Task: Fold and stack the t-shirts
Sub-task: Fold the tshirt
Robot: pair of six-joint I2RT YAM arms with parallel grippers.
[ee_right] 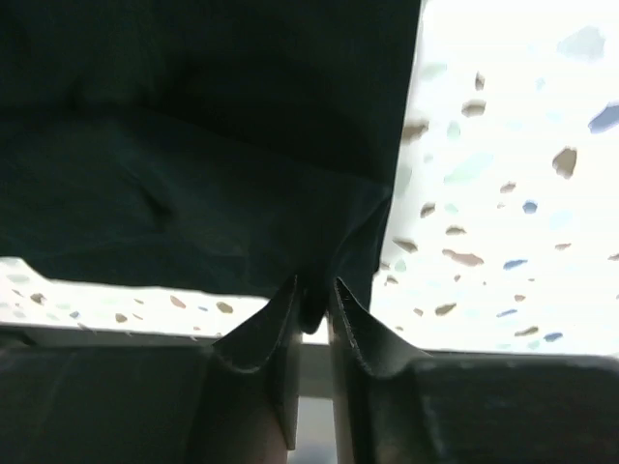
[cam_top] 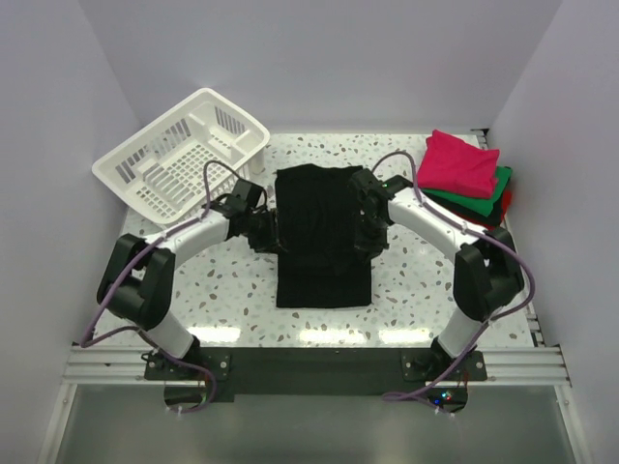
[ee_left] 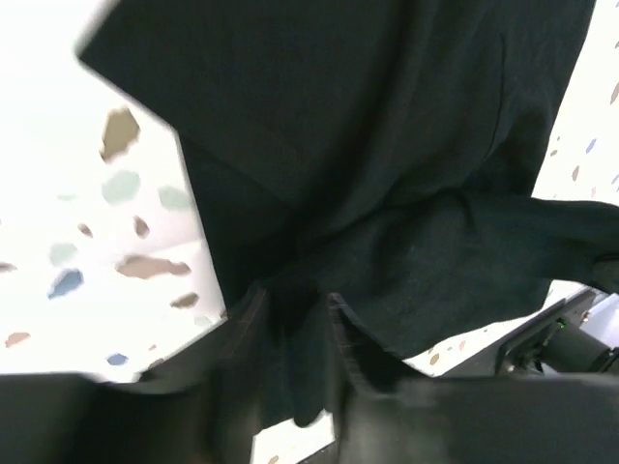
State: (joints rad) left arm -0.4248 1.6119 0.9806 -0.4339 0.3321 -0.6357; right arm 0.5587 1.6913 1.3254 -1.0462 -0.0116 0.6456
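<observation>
Shirt (cam_top: 322, 237) at table (cam_top: 416, 290) centre between both arms, basket (cam_top: 181, 152) far left, folded stack (cam_top: 464, 174) far right

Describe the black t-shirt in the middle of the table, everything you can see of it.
The black t-shirt is plain, soft, matte cloth, folded into a long rectangle on the speckled table. Its far half is bunched and wrinkled. The right gripper pinches its right edge. The left gripper has cloth from the left edge between parted fingers.

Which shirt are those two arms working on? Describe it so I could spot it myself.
Look at the speckled table, midway between the white basket and the pile of folded shirts. The black t-shirt lies there as a long rectangle, the only shirt lying apart from the pile.
</observation>
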